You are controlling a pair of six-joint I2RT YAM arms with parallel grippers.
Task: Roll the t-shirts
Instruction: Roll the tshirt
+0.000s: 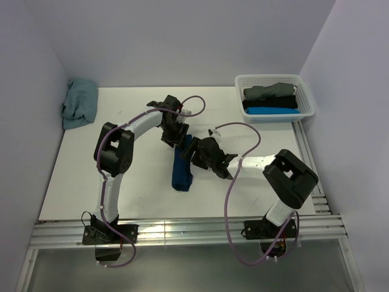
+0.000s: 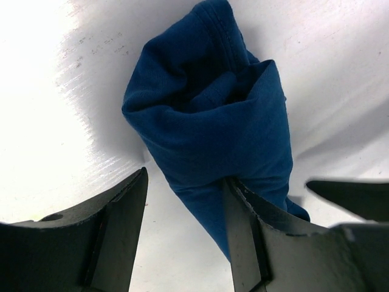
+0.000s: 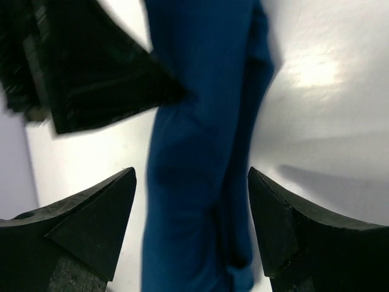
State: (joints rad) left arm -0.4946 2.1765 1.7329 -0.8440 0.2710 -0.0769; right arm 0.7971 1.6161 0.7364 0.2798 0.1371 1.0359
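At the middle of the desk (image 1: pixel 73 182) the dark navy t-shirt (image 1: pixel 181 171) lay as a long roll. The right gripper (image 3: pixel 191 173) straddled it, jaws wide and clear of the cloth on both sides. Just beyond, the left gripper (image 2: pixel 186 177) had its jaws partly open, one finger (image 2: pixel 243 231) against the roll, clamping nothing. Farther back, a white basket (image 1: pixel 307 97) held three folded t-shirts (image 1: pixel 270 102), and a teal t-shirt (image 1: pixel 79 103) lay at the far left corner.
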